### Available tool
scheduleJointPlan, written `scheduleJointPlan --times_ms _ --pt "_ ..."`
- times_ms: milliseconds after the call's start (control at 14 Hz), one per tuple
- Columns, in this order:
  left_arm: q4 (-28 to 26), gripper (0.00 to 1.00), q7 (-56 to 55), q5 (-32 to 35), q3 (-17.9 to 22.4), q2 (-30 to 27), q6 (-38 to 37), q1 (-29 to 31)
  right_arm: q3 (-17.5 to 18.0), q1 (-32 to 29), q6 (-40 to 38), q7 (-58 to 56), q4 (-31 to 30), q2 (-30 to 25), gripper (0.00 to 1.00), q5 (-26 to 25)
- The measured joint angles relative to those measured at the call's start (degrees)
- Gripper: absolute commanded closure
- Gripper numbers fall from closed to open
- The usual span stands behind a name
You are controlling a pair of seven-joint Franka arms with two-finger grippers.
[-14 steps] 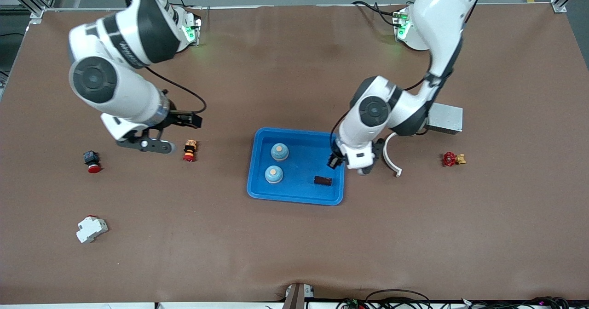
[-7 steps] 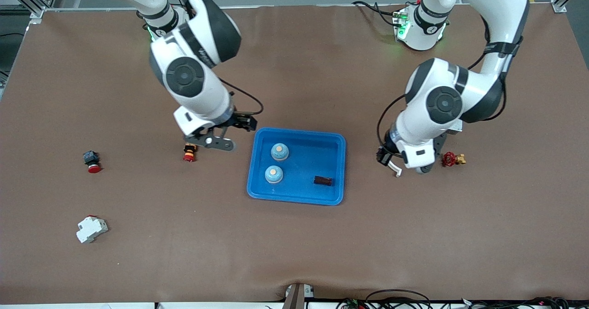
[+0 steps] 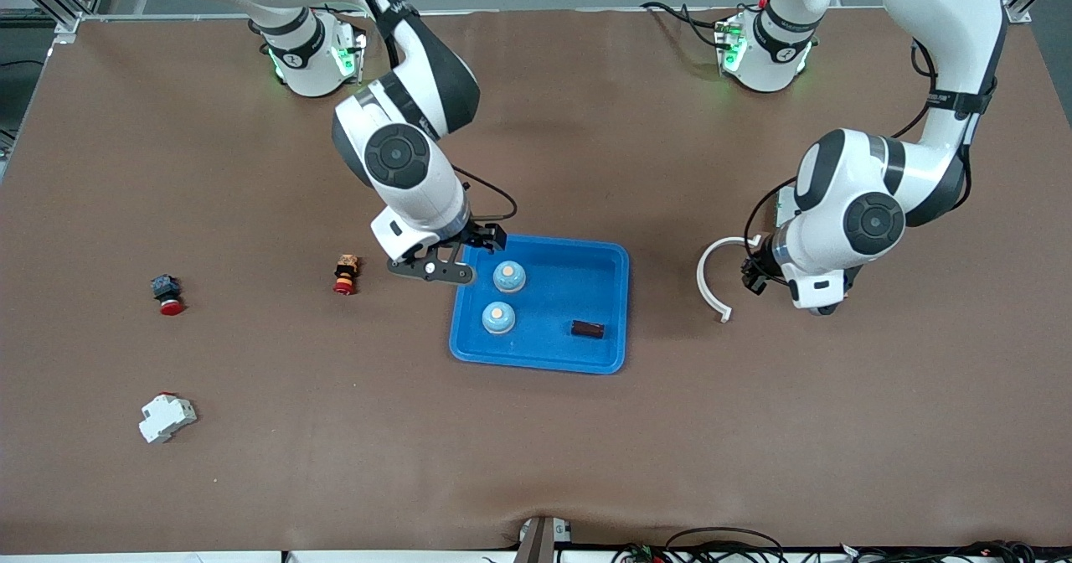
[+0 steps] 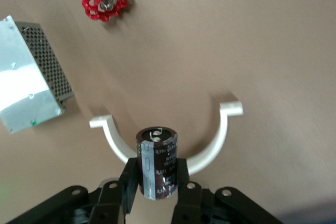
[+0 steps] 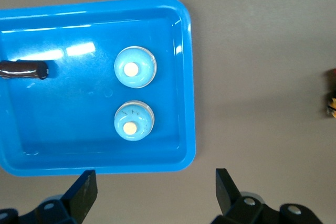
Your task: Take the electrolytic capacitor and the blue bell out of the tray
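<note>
A blue tray (image 3: 537, 363) holds two blue bells (image 3: 508, 276) (image 3: 498, 317) and a dark capacitor (image 3: 588, 329) lying on its side. My left gripper (image 3: 753, 278) is over the table beside a white curved clip (image 3: 709, 282). The left wrist view shows my left gripper (image 4: 157, 174) shut on a second dark capacitor (image 4: 157, 161), held upright. My right gripper (image 3: 435, 267) is open and empty, over the table just outside the tray's edge at the right arm's end. The right wrist view shows my right gripper (image 5: 155, 192), the tray (image 5: 190, 82), both bells (image 5: 135, 66) (image 5: 134, 120) and the lying capacitor (image 5: 23, 70).
An orange and red button (image 3: 344, 273), a black and red button (image 3: 166, 292) and a white breaker (image 3: 166, 417) lie toward the right arm's end. The left wrist view shows the clip (image 4: 215, 142), a red valve (image 4: 104, 1) and a metal box (image 4: 29, 95).
My right arm has swung from the right arm's end to the tray's edge. My left arm has moved from the tray past the white clip toward the left arm's end.
</note>
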Motion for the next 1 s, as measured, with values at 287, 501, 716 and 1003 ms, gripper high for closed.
scheduleJointPlan --times_ms 287,501,716,1003 --pt "-4.4 1.00 0.0 0.1 0.0 3.6 9.0 0.9 0.0 0.1 4.4 -2.0 0.0 4.2 0.00 0.0" --pt "-4.9 0.42 0.0 0.1 0.1 5.8 10.9 1.2 0.0 0.2 6.6 -3.1 0.2 6.4 0.00 0.0" --pt "-4.8 0.00 0.0 0.2 0.1 5.9 11.2 1.4 0.1 0.4 9.3 -4.9 0.3 8.3 0.00 0.0" --pt "-3.7 0.00 -1.7 0.2 -0.2 4.7 11.3 1.4 0.1 2.3 12.3 -4.9 0.5 10.0 0.00 0.0"
